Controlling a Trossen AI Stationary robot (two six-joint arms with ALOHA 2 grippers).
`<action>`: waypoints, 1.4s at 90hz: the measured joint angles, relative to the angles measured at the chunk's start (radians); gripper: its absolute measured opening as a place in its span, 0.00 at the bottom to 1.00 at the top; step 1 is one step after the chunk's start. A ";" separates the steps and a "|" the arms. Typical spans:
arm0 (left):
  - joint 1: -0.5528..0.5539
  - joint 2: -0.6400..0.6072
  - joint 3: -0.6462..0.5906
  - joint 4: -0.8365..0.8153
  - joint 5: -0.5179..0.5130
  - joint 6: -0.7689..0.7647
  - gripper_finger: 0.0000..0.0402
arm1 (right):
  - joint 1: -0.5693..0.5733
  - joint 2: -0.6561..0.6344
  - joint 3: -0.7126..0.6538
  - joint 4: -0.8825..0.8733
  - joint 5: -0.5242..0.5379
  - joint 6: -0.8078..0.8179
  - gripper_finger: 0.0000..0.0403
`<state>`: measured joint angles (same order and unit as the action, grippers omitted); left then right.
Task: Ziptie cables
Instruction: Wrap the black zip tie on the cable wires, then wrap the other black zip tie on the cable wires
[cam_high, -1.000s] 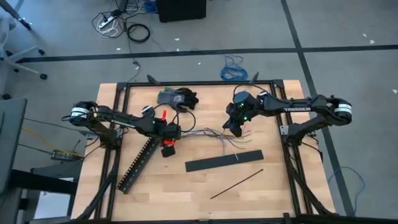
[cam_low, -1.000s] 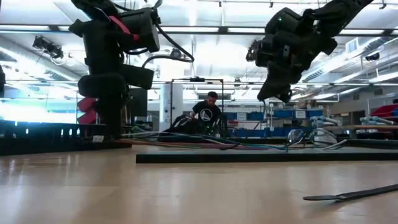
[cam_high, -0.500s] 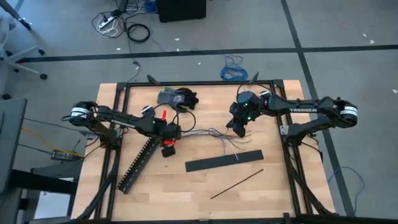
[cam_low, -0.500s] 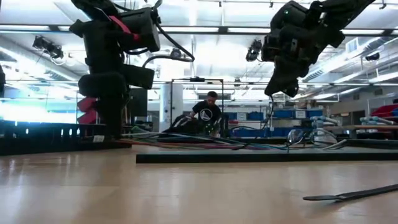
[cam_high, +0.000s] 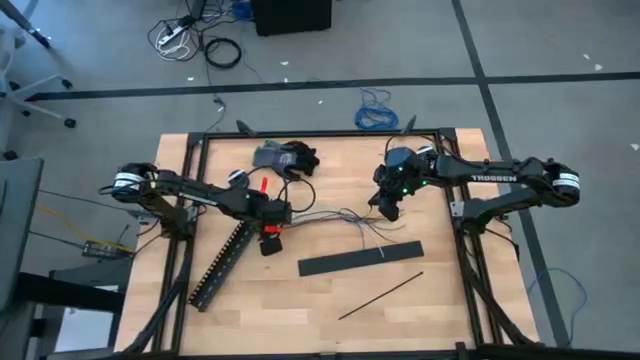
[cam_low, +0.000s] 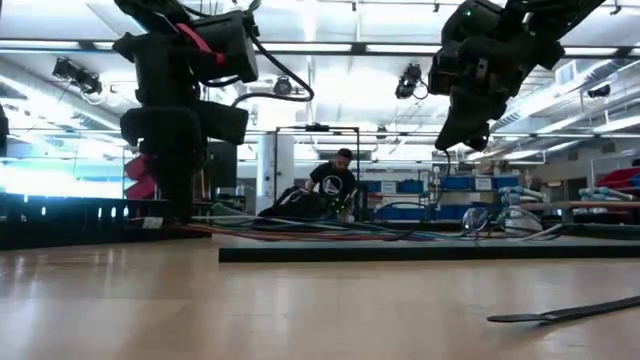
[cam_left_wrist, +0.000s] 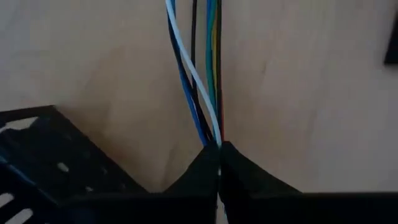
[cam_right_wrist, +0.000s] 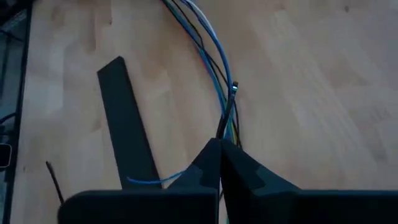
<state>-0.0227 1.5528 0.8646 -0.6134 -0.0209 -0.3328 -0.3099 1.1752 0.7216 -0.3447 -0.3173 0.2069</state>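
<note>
— Rising since a second ago, the right gripper (cam_right_wrist: 219, 144) lifts a thin black plastic ziptie (cam_right_wrist: 227, 107), fingers shut on it, above the table's far side.

— And nearer?

— Left gripper (cam_left_wrist: 219, 147) pins the thin multicoloured cables (cam_left_wrist: 208, 68) mid-table; threading likely follows.

You are working in a robotics lab or industrial workshop. The wooden table (cam_high: 320, 300) stands on a bare grey concrete floor (cam_high: 560, 50) marked with dark tape lines, with loose cords (cam_high: 222, 52) lying about. Behind it you have a large open hall with bright ceiling light strips (cam_low: 330, 47), blue storage racks (cam_low: 400, 212), and a seated person (cam_low: 332, 185).
</note>
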 joint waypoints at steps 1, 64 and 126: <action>0.000 0.000 0.000 0.001 0.000 0.000 0.00 | 0.000 0.001 0.000 0.002 -0.006 -0.001 0.00; -0.038 0.000 0.000 0.072 0.010 0.118 0.13 | 0.029 0.009 0.000 0.039 -0.111 0.010 0.46; -0.039 -0.058 0.000 0.065 -0.077 0.214 0.13 | 0.039 0.009 0.037 0.126 -0.209 -0.066 0.76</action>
<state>-0.0612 1.4947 0.8646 -0.5488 -0.0983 -0.1191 -0.2707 1.1843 0.7582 -0.2182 -0.5266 0.1404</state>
